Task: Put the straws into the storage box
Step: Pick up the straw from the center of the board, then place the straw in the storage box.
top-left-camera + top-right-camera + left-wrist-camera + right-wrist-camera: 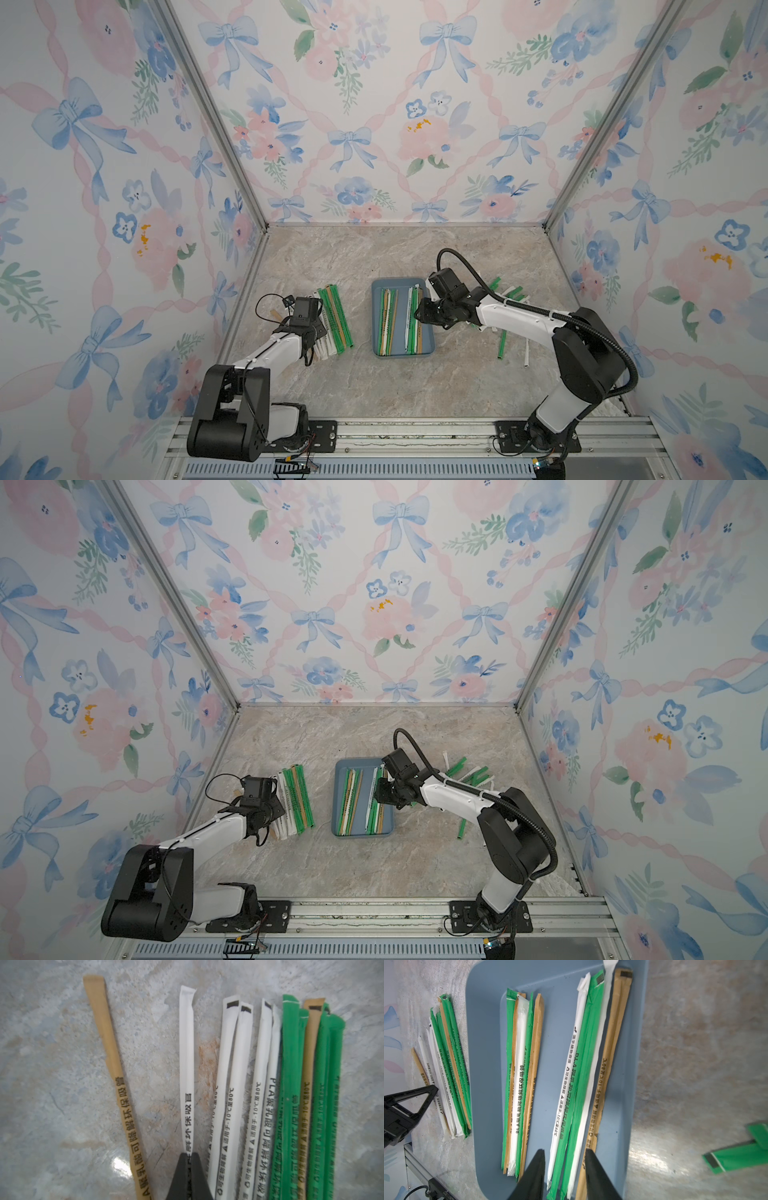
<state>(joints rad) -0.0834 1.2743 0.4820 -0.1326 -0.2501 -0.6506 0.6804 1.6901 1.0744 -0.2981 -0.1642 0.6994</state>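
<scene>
1. The left end effector (189,1154) is pinching one white straw (187,1064) beside the loose straws (291,1084) lying on the surface (62,1064).
2. The right end effector (564,1150) is hovering half-open above boxed straws (521,1084) lying inside the storage box (554,1022).

forearms: my smooth white plastic shells (276,347) | joints: my bulky matte-black rounded housings (226,409) | right arm: my ribbed black cable conduit (635,376) | claw: my right gripper (564,1150), two tapered black wedge fingers (593,1169)
</scene>
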